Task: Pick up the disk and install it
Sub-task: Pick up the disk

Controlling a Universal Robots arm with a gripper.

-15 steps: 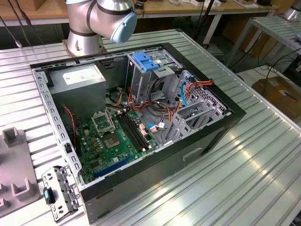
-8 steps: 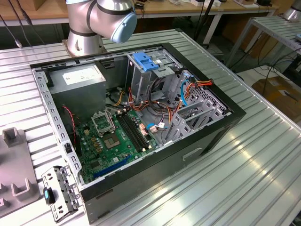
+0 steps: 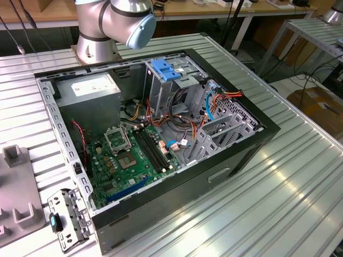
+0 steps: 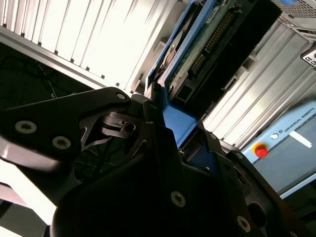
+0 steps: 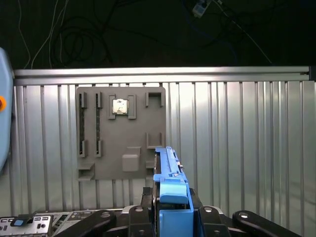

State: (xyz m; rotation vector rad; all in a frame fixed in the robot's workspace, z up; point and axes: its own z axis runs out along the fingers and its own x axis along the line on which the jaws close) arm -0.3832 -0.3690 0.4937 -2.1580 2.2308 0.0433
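Black two-finger pincer (image 5: 170,200) is clamped on the disk (image 5: 168,168), a flat grey-metal drive in bright blue plastic rails, held above the ribbed aluminium table (image 5: 237,148) and grey moulded parts tray (image 5: 123,133). The drive's green circuit board (image 4: 207,44) faces the second wrist view, markings too small to tell.

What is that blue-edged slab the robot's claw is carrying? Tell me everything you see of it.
The disk is a flat rectangular slab framed by bright blue plastic rails. In the second wrist view one face shows a green circuit board. It stands edge-on, clamped in the gripper, held over the ribbed metal table and touching nothing else.
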